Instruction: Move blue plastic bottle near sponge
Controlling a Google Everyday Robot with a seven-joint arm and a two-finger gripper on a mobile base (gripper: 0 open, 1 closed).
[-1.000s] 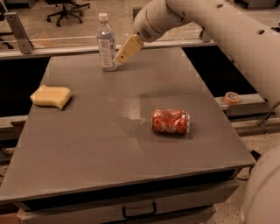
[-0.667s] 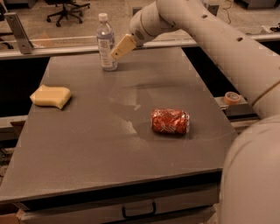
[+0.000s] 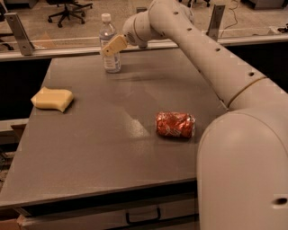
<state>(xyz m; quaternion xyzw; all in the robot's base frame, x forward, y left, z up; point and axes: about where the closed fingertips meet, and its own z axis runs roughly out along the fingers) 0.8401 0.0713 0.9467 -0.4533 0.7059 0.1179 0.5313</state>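
The blue plastic bottle (image 3: 110, 63), clear with a white cap and a pale label, stands upright at the far edge of the grey table (image 3: 103, 161), left of centre. My gripper (image 3: 113, 46) is at the bottle's middle, reaching in from the right and overlapping it. The pale yellow sponge (image 3: 52, 99) lies near the table's left edge, well to the front left of the bottle.
A crushed red soda can (image 3: 175, 125) lies on its side right of the table's centre. My white arm (image 3: 216, 63) spans the right side of the table from the front right. A rail and an office chair (image 3: 67, 9) are beyond the far edge.
My arm has swung further left over the table and fills more of the right side. The gripper now overlaps the bottle. Bottle, sponge and can have not moved.
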